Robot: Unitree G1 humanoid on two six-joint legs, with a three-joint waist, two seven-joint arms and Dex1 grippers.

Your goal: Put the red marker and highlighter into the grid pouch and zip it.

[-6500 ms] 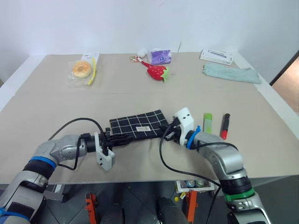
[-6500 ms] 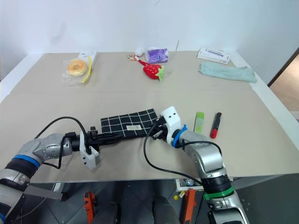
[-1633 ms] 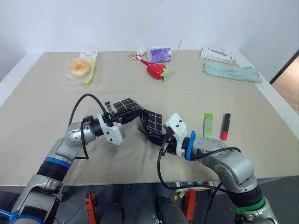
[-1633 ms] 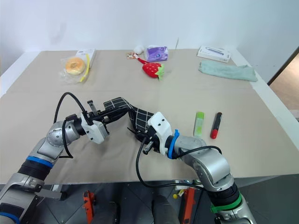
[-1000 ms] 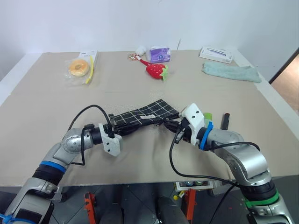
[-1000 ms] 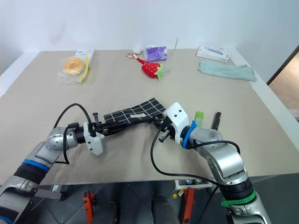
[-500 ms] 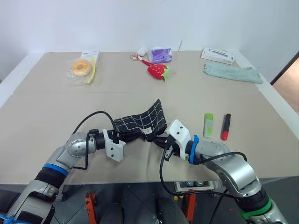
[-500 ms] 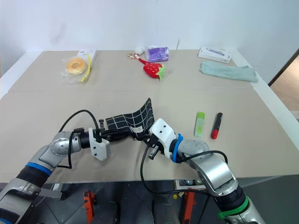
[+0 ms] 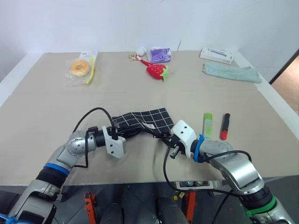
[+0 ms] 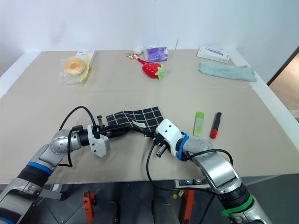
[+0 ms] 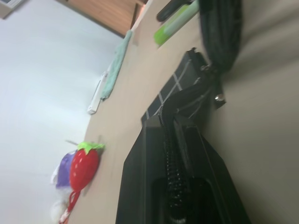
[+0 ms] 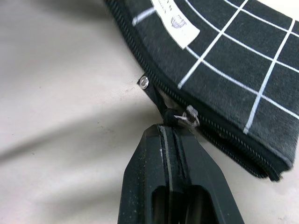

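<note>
You can read no lettering: the small white label on the grid pouch, just beyond your right claw, carries marks too small to make out.

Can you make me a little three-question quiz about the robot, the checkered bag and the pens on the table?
1. True or false: the red marker and the highlighter are already inside the grid pouch.
2. What is the right gripper pinching? A) the strawberry toy B) the pouch's zipper pull C) the green cloth
3. Which of the robot's grippers holds the pouch's other end?

Key: 1 false, both lie on the table beside it. 2 B. 3 the left gripper.
</note>
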